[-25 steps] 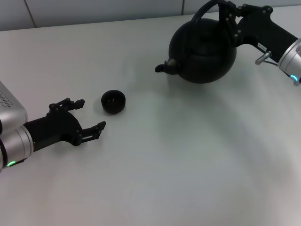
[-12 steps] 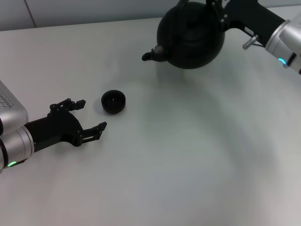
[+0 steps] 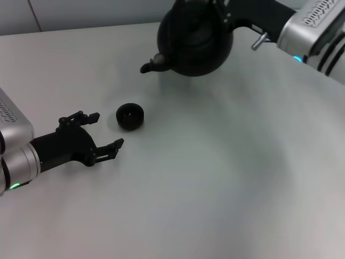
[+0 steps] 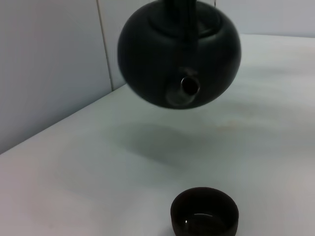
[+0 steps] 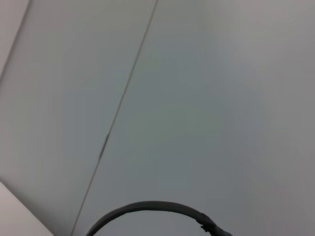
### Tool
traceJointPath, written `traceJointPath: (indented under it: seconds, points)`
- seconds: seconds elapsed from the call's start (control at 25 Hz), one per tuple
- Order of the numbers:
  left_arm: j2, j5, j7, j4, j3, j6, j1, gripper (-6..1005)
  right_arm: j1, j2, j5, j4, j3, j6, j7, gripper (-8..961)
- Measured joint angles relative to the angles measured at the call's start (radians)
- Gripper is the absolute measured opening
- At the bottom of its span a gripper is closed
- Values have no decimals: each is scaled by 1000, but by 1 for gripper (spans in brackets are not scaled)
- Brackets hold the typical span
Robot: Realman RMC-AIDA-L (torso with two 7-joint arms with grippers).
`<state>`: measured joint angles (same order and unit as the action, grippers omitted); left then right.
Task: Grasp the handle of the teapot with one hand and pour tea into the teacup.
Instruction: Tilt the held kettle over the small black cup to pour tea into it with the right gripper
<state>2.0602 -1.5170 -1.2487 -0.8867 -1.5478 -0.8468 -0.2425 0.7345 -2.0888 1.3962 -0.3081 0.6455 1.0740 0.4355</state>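
The right pincer (image 3: 229, 13), clamped on the arched black handle (image 5: 152, 209), hangs the round matte-black teapot (image 3: 195, 38) at top centre; its spout points lower-left toward the tiny black teacup (image 3: 130, 116), beside the spread left pincer (image 3: 102, 130).

The teapot (image 3: 195, 38) and teacup (image 3: 130, 116) are plain matte black on a pale grey-white worktop (image 3: 215, 178)

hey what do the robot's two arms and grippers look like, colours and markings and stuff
Both arms are silver-grey cylinders ending in matte black wrists. The left gripper has thin black angular fingers, with a green light on its arm. The right arm shows ribbed vents, black cables, a blue-green light and a small metal peg.
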Motion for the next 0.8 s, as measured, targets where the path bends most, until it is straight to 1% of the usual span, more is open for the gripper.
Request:
traceJointPath:
  seconds: [0.2,0.8]
  points:
    - [1,0,0,0,0,0,-7,844,22,0,0,0,35,-22,0,90]
    - [1,0,-7,0,0,0,-9,844,41,2,2,-12,121,-35,-27,90]
